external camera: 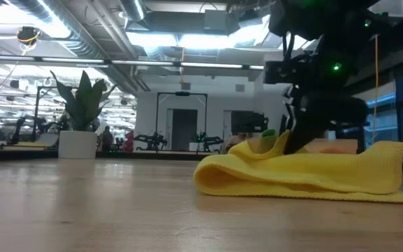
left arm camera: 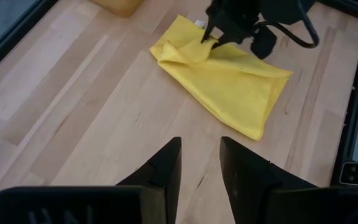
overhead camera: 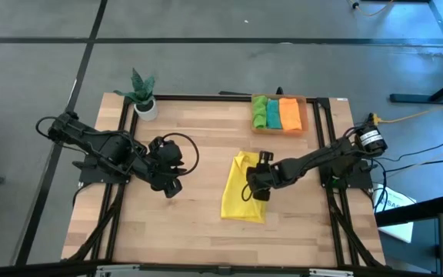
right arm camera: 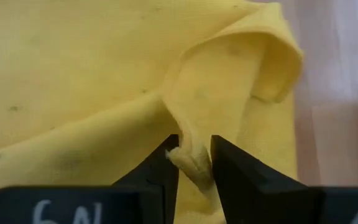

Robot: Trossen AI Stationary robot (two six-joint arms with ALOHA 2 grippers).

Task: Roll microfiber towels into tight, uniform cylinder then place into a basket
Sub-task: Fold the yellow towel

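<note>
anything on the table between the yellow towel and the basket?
Nothing visible. The yellow towel, between the right gripper's part-open fingers, has only bare tabletop between it and the basket. The basket already holds green, teal and orange towels side by side. The potted plant stands far off to the side.

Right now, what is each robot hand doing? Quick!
Left end effector: open, holding nothing, over bare table.
Right end effector: part open around a fold of the yellow towel.

White characters reading roughly "6A" show on the right claw's (right arm camera: 194,163) housing, partly cut off
</note>
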